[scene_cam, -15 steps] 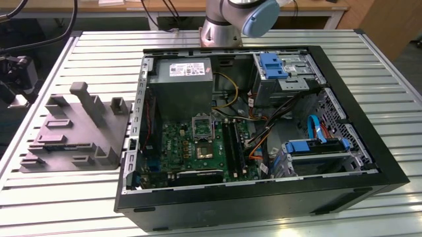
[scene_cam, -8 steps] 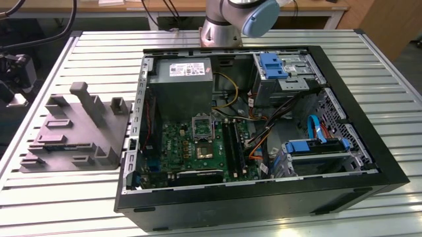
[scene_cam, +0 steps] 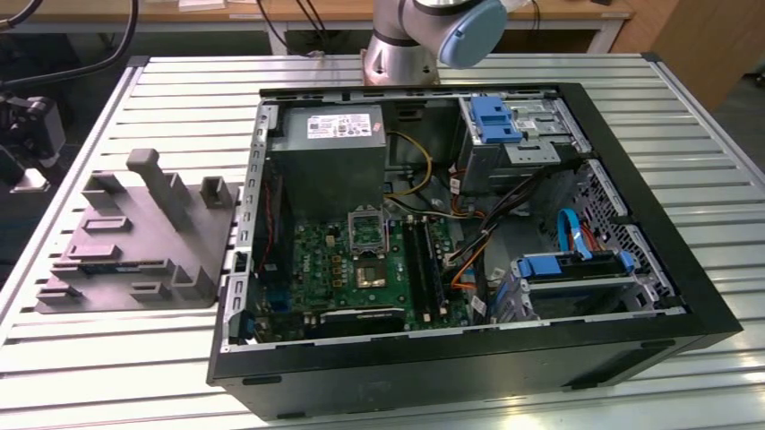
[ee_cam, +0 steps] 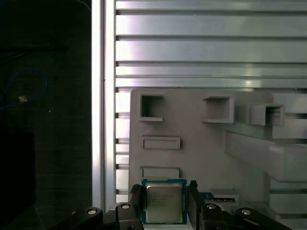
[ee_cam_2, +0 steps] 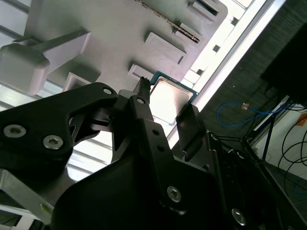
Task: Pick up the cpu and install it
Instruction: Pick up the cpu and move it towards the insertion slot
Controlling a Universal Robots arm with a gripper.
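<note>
The cpu (ee_cam: 163, 201) is a flat square chip with a pale metal top and a green rim. It sits between my two dark fingers, and my gripper (ee_cam: 164, 188) is shut on its opposite edges. In the second wrist view the cpu (ee_cam_2: 171, 97) hangs in the gripper (ee_cam_2: 167, 98) over a corner of the grey tray (ee_cam_2: 100, 19). The same tray (ee_cam: 201, 158) lies below in the first wrist view. In the exterior view the green motherboard (scene_cam: 358, 269) with its square socket (scene_cam: 367, 231) lies inside the open computer case (scene_cam: 478, 376).
The grey tray (scene_cam: 120, 242) with upright posts stands on the slatted metal table (scene_cam: 143, 358), at the exterior view's left of the case. The table's edge (ee_cam: 103, 120) runs close beside the tray, with dark floor beyond. Cables, a power supply (scene_cam: 325, 143) and drive bays crowd the case.
</note>
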